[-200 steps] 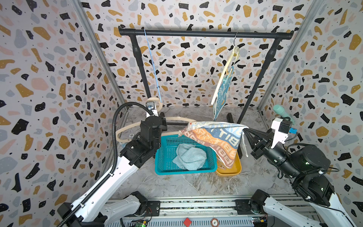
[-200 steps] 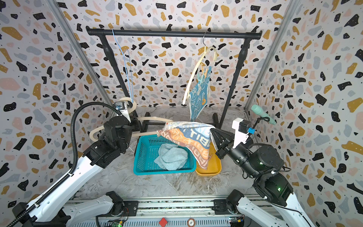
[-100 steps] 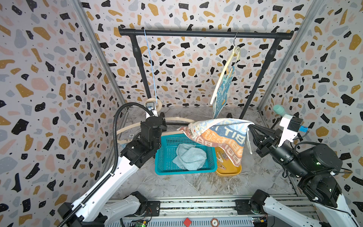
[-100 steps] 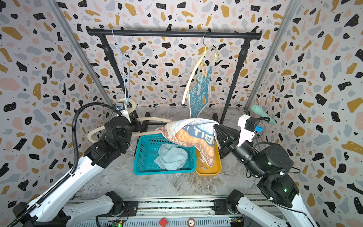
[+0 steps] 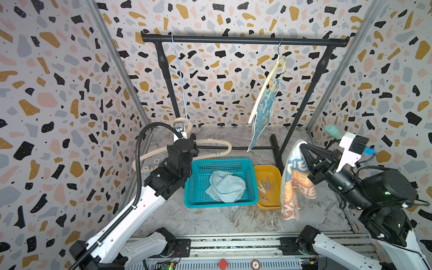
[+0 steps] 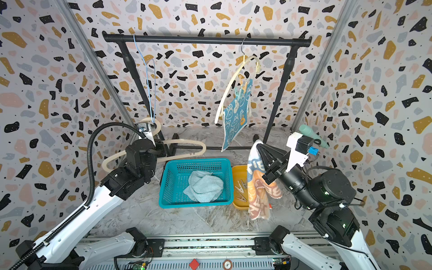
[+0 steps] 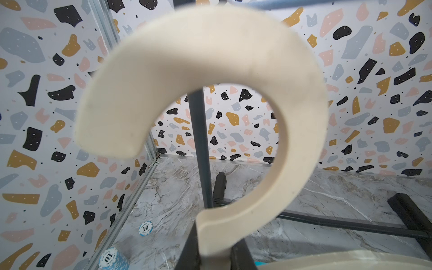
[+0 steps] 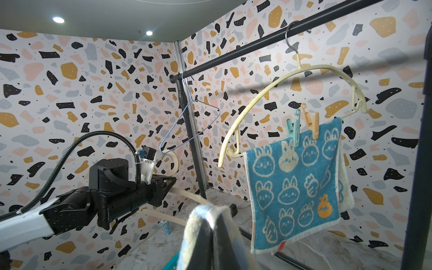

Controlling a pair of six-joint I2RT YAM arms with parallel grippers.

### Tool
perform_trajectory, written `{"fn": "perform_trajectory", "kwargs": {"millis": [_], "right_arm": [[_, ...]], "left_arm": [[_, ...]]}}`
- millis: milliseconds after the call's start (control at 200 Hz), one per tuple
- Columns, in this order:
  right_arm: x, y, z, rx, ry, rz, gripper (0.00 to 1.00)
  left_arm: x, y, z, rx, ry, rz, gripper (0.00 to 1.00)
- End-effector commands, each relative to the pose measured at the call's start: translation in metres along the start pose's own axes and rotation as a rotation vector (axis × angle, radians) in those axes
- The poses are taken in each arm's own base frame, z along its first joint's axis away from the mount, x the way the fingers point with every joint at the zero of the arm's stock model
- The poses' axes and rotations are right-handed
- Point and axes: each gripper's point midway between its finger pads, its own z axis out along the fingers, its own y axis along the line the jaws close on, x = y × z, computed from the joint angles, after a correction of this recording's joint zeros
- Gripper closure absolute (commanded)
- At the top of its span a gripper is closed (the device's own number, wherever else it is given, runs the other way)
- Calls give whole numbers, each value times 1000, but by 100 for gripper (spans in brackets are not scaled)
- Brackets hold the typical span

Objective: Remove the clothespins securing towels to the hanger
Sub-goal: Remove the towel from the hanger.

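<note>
The striped towel [image 5: 295, 180] hangs from my right gripper [image 5: 302, 146], which is pinched closed on its top edge, so its long axis runs straight down. I see no clothespin on it. It dangles beside the outer wall of the yellow tray [image 5: 272, 171], towards the right edge of the tabletop [image 5: 210, 222]. The tray stands between it and the teal basket [image 5: 222, 161]. I cannot tell whether its lower hem touches the tabletop.

I judge the next move to be dropping this towel into the basket, where the pale blue towel [image 5: 225, 185] lies crumpled. That turns on one relation. The basket lies to the left of my right gripper, across the whole tray, and the cloth trails well below my fingers. I would therefore carry it sideways and high, so the hem clears the tray wall and does not drag through the loose clothespins [image 5: 265, 187] lying in it.

My right arm is the nearer one, and it is the only free choice. My left gripper [image 8: 171, 180] is clamped on the neck of the empty hanger [image 5: 217, 143], off the basket's rear left corner.

Further out, by the tabletop's back edge, the rabbit towel [image 8: 294, 191] hangs on the cream hanger [image 8: 280, 81] from the rail [image 5: 233, 40]. The mint clothespin [image 8: 293, 128] and the peach clothespin [image 8: 313, 125] stand side by side on its top edge. This hanger is also nearer my right arm.
</note>
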Motion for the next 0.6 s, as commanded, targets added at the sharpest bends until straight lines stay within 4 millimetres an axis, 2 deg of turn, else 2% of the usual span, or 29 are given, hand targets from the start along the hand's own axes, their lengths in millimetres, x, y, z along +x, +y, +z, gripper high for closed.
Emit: {"fn": "perform_trajectory", "kwargs": {"millis": [0, 305, 596], "right_arm": [[-9, 4, 4, -18, -12, -20, 100], [-3, 16, 21, -88, 27, -30, 100], [16, 27, 43, -163, 68, -5, 100]], "left_arm": [[-25, 8, -10, 7, -64, -54, 100], [-55, 13, -32, 78, -115, -145, 100], [-78, 22, -52, 120, -156, -196, 100]]}}
